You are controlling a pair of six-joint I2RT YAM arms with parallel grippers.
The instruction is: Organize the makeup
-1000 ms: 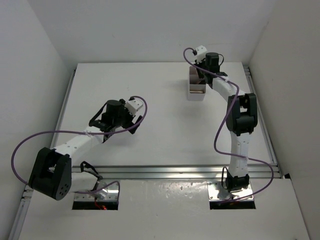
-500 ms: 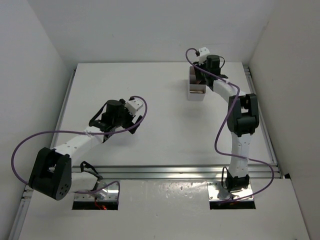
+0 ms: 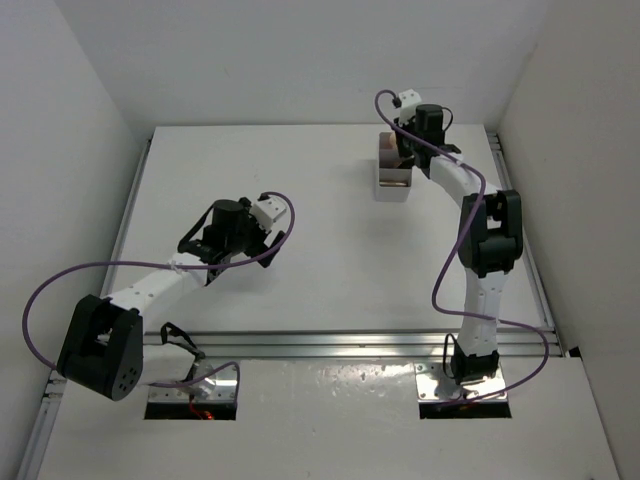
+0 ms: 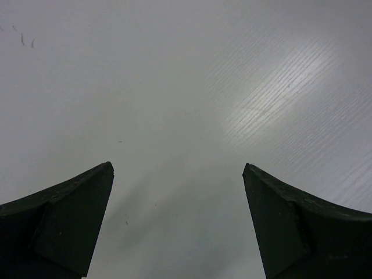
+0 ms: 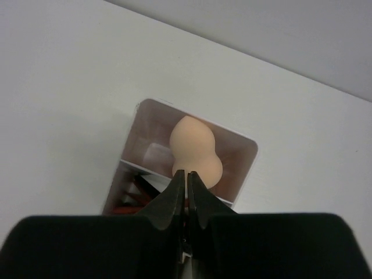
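My right gripper (image 5: 186,173) is shut in front of a peach sponge (image 5: 195,154) that lies in the far compartment of the white three-compartment box (image 5: 247,152). Red pencils and dark items (image 5: 135,196) lie in the box's middle compartment, partly hidden by my fingers. In the top view the right gripper (image 3: 405,150) hangs over the box (image 3: 393,187) at the back of the table. My left gripper (image 4: 178,168) is open and empty above bare table; in the top view it (image 3: 265,236) sits at the middle left.
The box stands near the table's back right edge. White walls close in the table on the left, back and right. A metal rail (image 3: 330,343) runs along the near edge in front of the arm bases.
My right wrist has moved slightly toward the back of the table, over the box. The left arm has not moved.
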